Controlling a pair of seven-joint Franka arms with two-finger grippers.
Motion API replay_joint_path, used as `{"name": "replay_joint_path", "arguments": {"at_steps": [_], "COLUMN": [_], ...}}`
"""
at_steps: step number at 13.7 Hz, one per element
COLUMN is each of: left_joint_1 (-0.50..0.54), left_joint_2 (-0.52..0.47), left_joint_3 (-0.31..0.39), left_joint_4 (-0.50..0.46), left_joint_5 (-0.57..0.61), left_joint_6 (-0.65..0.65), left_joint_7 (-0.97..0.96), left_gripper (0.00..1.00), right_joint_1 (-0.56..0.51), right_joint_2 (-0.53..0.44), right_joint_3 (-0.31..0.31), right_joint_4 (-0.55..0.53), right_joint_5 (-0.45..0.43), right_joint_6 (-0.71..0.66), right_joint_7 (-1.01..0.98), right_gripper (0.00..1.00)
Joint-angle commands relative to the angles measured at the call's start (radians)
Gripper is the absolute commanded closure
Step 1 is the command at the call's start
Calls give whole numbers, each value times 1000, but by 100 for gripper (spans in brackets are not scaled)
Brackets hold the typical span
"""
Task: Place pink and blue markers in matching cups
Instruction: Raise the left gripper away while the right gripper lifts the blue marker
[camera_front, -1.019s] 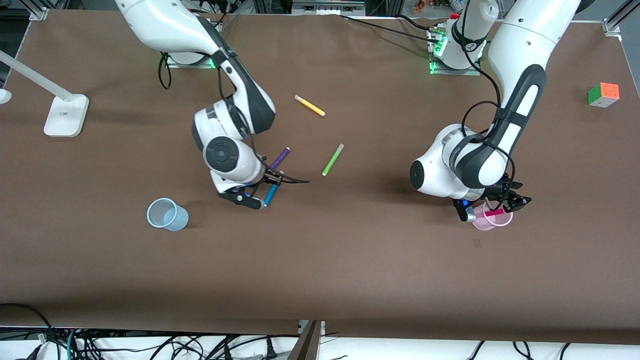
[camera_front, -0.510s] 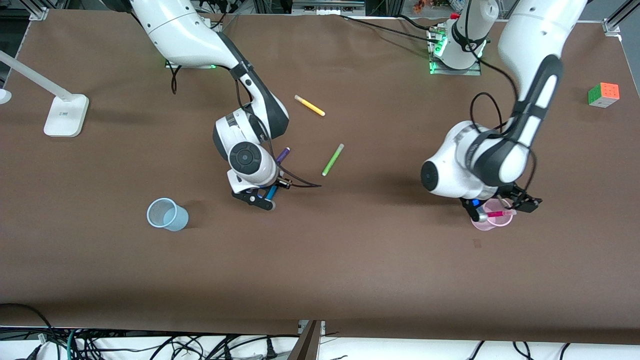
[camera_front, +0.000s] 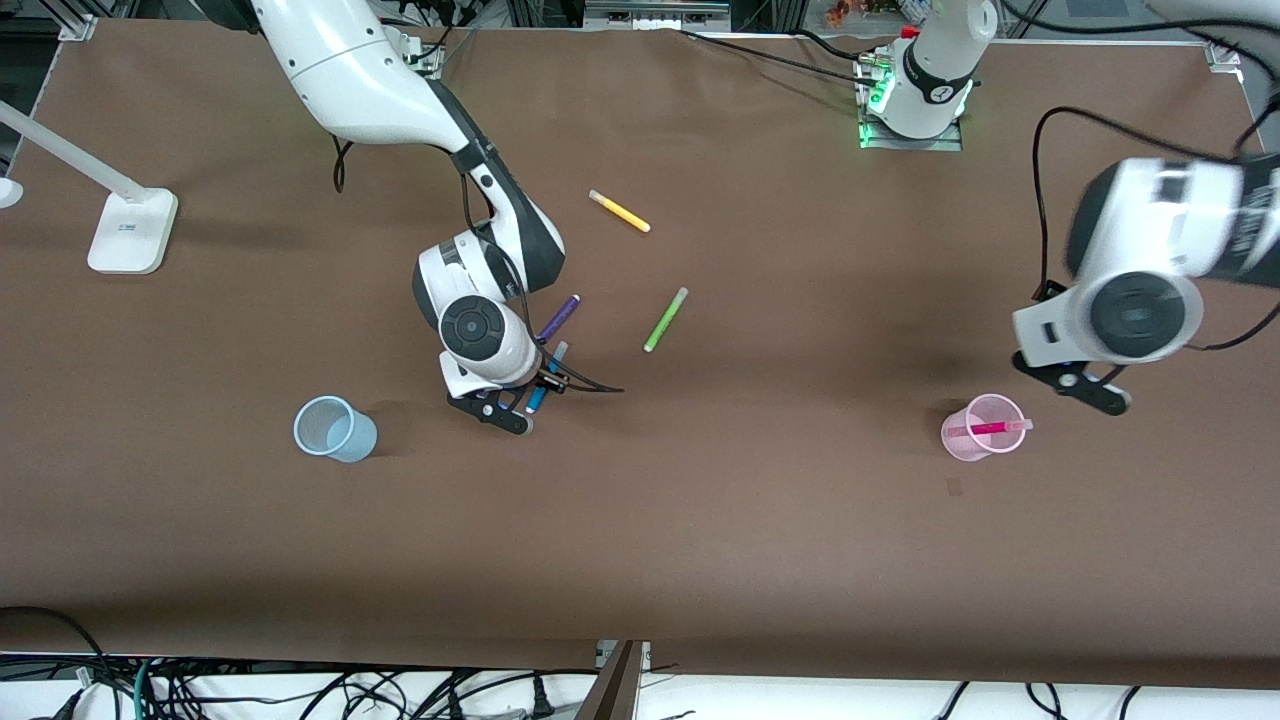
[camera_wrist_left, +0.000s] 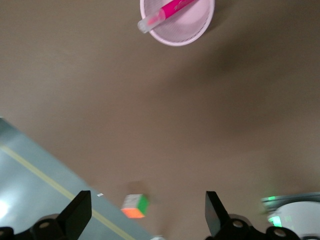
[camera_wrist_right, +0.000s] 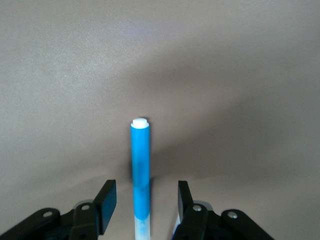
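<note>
The blue marker (camera_front: 543, 384) lies on the brown table next to the purple pen (camera_front: 558, 318). My right gripper (camera_front: 528, 398) is low over it, fingers open on either side. In the right wrist view the blue marker (camera_wrist_right: 140, 165) runs between the open right gripper (camera_wrist_right: 145, 200) without touching the fingers. The pale blue cup (camera_front: 335, 429) stands upright toward the right arm's end. The pink marker (camera_front: 988, 428) leans inside the pale pink cup (camera_front: 968, 440). My left gripper (camera_front: 1085, 388) is open and empty, raised beside that cup. The left wrist view shows the pink cup (camera_wrist_left: 195, 25), the pink marker (camera_wrist_left: 165, 12) and the left gripper (camera_wrist_left: 145, 220).
A lime-green pen (camera_front: 665, 319) and a yellow pen (camera_front: 619, 211) lie mid-table, farther from the camera. A white lamp base (camera_front: 130, 230) stands at the right arm's end. A colour cube (camera_wrist_left: 135, 206) sits near the table edge at the left arm's end.
My left gripper let go of the pink marker, which stays in the pink cup, and rose away toward the left arm's end. My right gripper shifted slightly around the blue marker.
</note>
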Motion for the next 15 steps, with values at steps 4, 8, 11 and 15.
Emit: {"name": "replay_joint_path", "arguments": {"at_steps": [4,8,11,15], "left_joint_1": [67,70,22,-162], "left_joint_2": [-137,-187,-252,-301], "left_joint_3": [-23,-28,76,311], "left_joint_4": [0,67,87,72], "left_joint_5": [-246,-265,-367,-421], "left_joint_6": [-3,-5,67,95], "left_joint_7": [-240,-266,-272,-273], "left_gripper": [0,0,0,0], "right_joint_1": [6,8,8,8], "right_joint_2": [29,32,41,47], "right_joint_3": [6,6,6,6], "right_joint_4": [8,7,7,7], "right_joint_5": [-7,-15,-15,-15], "right_joint_6": [52,59,60,71], "right_joint_7": [17,15,15,15], "right_gripper": [46,100,100,100]}}
